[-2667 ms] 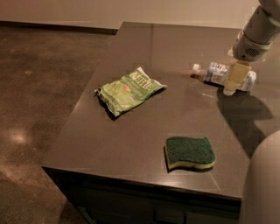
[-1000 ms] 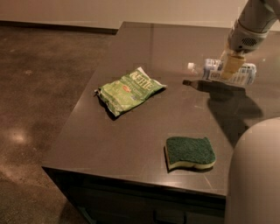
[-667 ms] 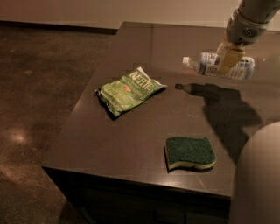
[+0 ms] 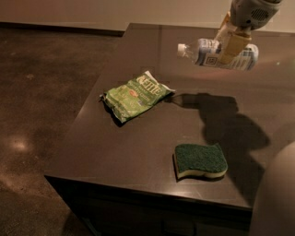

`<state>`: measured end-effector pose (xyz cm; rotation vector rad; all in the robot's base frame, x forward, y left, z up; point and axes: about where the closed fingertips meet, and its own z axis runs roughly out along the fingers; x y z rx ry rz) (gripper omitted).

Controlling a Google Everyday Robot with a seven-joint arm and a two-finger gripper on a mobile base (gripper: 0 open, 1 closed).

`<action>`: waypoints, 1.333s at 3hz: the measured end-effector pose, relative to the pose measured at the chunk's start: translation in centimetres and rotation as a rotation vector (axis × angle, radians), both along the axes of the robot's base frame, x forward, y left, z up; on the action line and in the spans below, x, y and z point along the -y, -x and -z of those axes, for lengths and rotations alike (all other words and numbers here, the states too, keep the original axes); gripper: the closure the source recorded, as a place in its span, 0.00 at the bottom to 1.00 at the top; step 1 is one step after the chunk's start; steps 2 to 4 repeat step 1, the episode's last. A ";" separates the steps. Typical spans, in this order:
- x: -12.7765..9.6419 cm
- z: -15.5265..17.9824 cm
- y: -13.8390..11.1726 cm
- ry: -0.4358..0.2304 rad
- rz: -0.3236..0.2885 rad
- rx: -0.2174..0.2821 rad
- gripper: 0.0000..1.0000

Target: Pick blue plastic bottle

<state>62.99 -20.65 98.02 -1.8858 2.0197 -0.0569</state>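
The small clear plastic bottle, with a white cap and a pale blue-and-white printed label, hangs in the air above the far right part of the table. It is not touching the surface. It lies roughly level, with the cap pointing left and tipped slightly upward. The two-finger gripper is clamped across the bottle's middle, and one tan finger crosses the front of the label, so cap and base stick out on either side. The arm's pale grey housing comes down steeply from the top right corner, the gripper pointing down and a little to the left.

Below, the arm and bottle cast a broad dark shadow on the smooth dark brown tabletop (its surface is faintly glossy). A crumpled green chip bag lies flat left of the shadow, well apart from the bottle. A green sponge with wavy edges and a pale yellow underside rests near the front edge. A blurred, rounded grey shape fills the bottom right corner.
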 end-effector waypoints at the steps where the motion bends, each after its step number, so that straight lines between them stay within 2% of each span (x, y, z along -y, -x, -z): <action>1: -0.3 0.0 -0.7 -0.006 0.002 0.022 1.00; 4: -0.3 0.0 -0.7 -0.006 0.002 0.022 1.00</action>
